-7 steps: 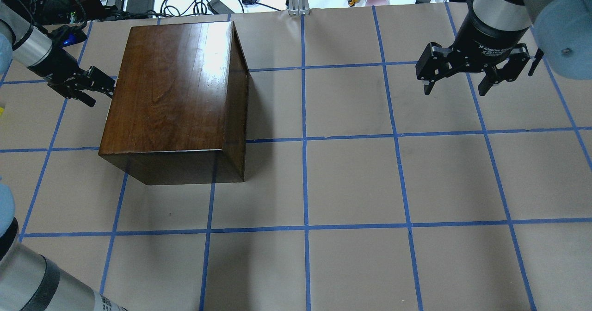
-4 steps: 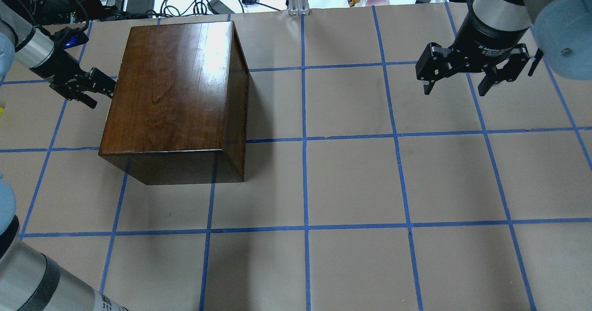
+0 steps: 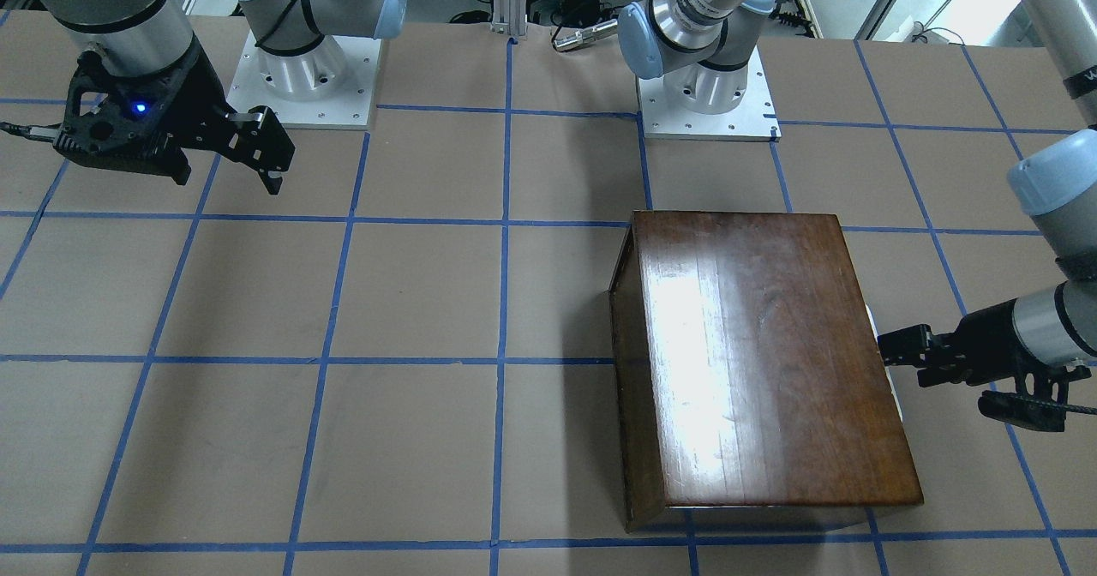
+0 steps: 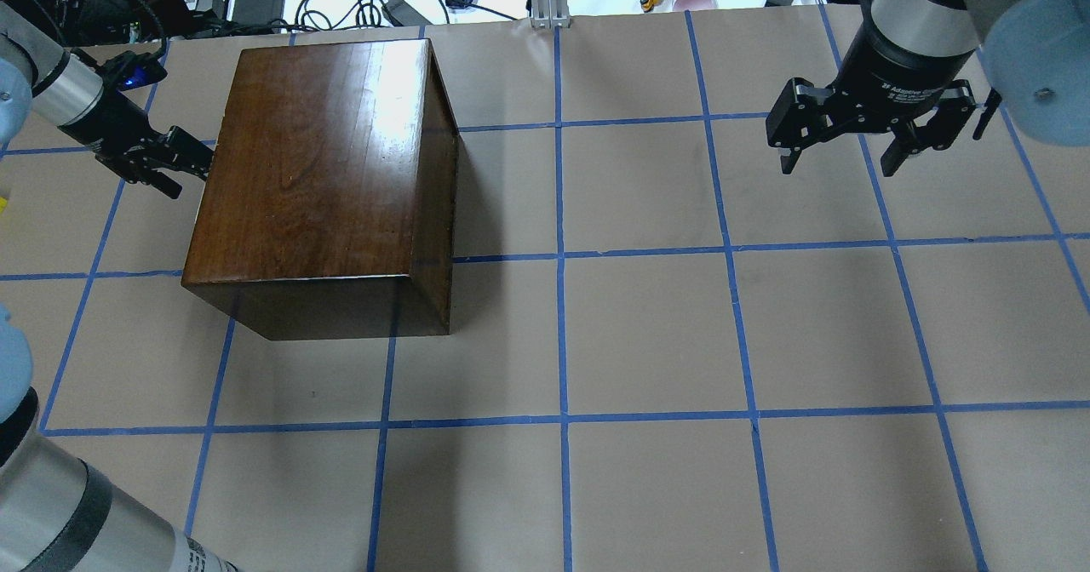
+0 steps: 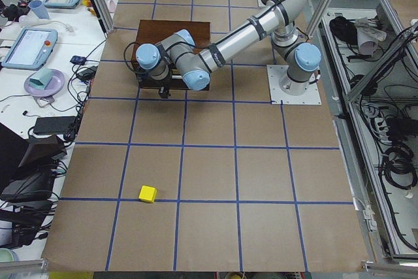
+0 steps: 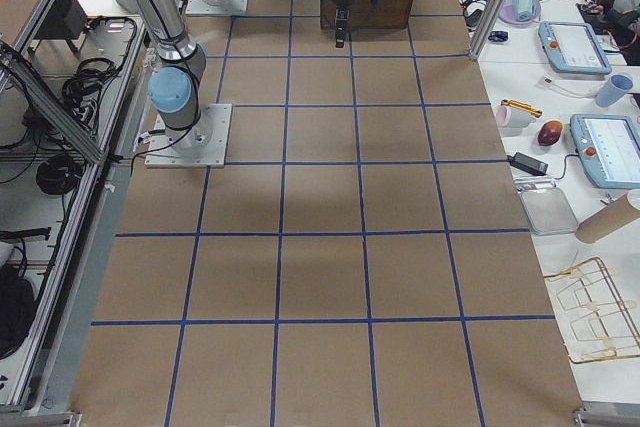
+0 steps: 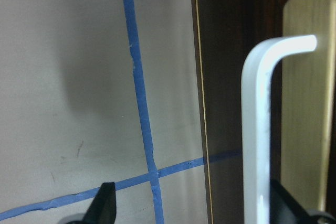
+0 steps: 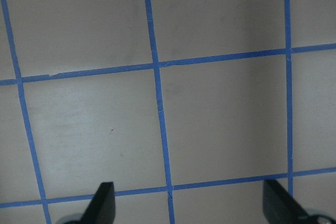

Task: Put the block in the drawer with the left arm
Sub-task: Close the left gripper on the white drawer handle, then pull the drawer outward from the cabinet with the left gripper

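Step in hand: you are opening the drawer. It sits flush in the box, so the block cannot go in yet.
Left gripper: it sits at the box's drawer face with its jaws spread wide and nothing gripped.
Handle: in the left wrist view this pale bent bar on a brass plate falls between the jaws, hard by the view's right-hand fingertip. You cannot tell from here whether the jaws reach deep enough to span it.
Block: it lies on the worktop well apart from the box, out toward the end on the robot's left. Only the left-end camera shows it whole.
Right gripper: it hangs over bare worktop on the far side from the box, jaws spread and empty, with no part in this step.
Progress: early, by my reading. The drawer is shut and the block untouched.
Next move: centre the handle between the jaws, since it looks off to one side. Ease in until they span it, then clench on the bar.
After that: pull straight out from the box face, in line with the drawer's travel. A skewed pull is likely to drag the box across the worktop or bind the drawer.
Watch for: the jaws closing short of the bar and slipping off it.
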